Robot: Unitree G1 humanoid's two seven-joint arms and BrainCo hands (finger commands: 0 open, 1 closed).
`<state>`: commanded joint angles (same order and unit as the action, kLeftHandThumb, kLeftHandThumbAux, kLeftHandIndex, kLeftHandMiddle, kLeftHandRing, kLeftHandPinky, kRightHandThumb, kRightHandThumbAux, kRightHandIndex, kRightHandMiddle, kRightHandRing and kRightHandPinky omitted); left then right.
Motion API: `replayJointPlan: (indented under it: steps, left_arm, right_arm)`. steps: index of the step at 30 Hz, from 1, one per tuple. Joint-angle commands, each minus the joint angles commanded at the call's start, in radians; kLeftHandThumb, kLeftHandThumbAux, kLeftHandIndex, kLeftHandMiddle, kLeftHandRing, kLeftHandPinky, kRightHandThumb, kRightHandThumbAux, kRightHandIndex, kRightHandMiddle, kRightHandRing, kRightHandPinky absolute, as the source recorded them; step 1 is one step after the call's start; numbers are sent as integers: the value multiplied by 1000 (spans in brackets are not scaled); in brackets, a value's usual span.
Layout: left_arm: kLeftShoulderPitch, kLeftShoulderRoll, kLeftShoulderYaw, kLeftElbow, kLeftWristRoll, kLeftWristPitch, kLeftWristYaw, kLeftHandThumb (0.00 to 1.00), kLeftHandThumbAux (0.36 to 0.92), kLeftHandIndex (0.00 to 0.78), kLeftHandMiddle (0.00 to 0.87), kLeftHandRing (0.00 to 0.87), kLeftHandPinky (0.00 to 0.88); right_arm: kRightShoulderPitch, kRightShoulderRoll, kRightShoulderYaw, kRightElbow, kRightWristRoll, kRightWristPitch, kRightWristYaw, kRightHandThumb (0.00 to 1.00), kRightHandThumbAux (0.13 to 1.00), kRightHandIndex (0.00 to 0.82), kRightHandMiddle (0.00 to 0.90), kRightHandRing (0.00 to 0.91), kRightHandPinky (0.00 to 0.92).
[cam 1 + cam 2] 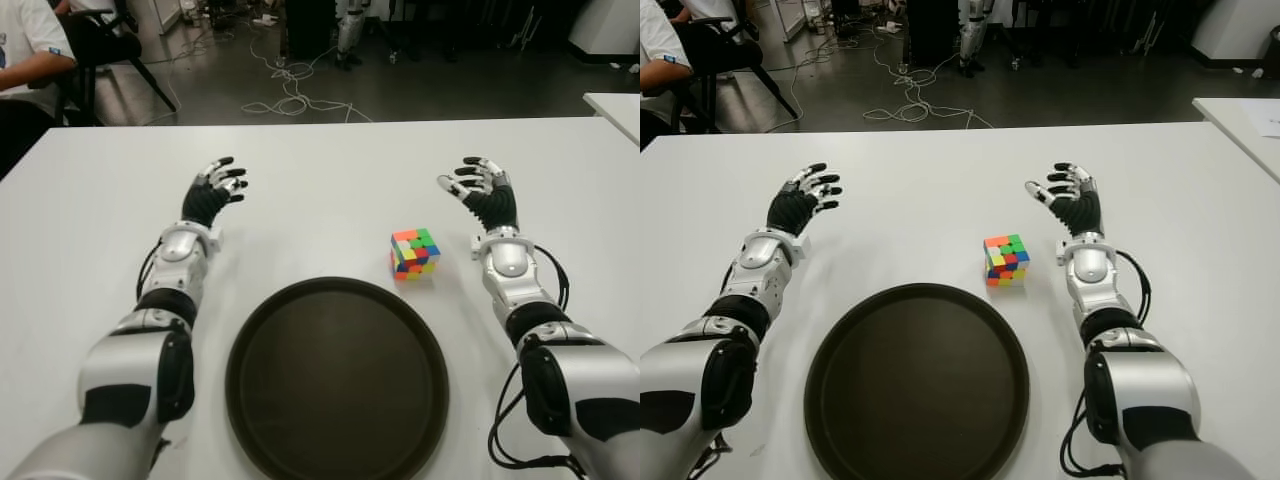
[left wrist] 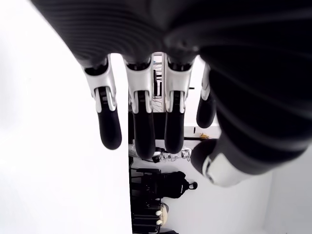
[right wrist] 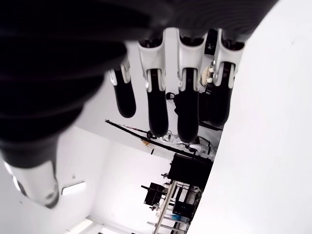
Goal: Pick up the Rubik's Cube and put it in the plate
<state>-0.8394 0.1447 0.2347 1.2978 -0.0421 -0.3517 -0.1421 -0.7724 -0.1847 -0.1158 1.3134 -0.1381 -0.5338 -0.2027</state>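
Observation:
A multicoloured Rubik's Cube (image 1: 414, 254) stands on the white table (image 1: 320, 170), just beyond the right rim of a round dark plate (image 1: 336, 378) near the front edge. My right hand (image 1: 482, 188) hovers to the right of the cube and a little farther back, fingers spread and holding nothing. On the far left, my left hand (image 1: 216, 190) is open too, well away from both cube and plate. The plate holds nothing. Both wrist views show only straight fingers (image 3: 158, 105) with nothing between them.
A second white table corner (image 1: 615, 105) shows at the far right. Beyond the table lie floor cables (image 1: 290, 85), chairs and a seated person (image 1: 25, 60) at the back left.

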Motion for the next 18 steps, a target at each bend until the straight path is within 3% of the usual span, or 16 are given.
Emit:
replayJointPlan:
  steps: [18]
  left_arm:
    - [2, -2, 4, -1, -5, -3, 3, 502, 702, 194, 283, 274, 294]
  right_arm:
    - [1, 5, -26, 0, 23, -2, 31, 114, 602, 273, 346, 358, 364]
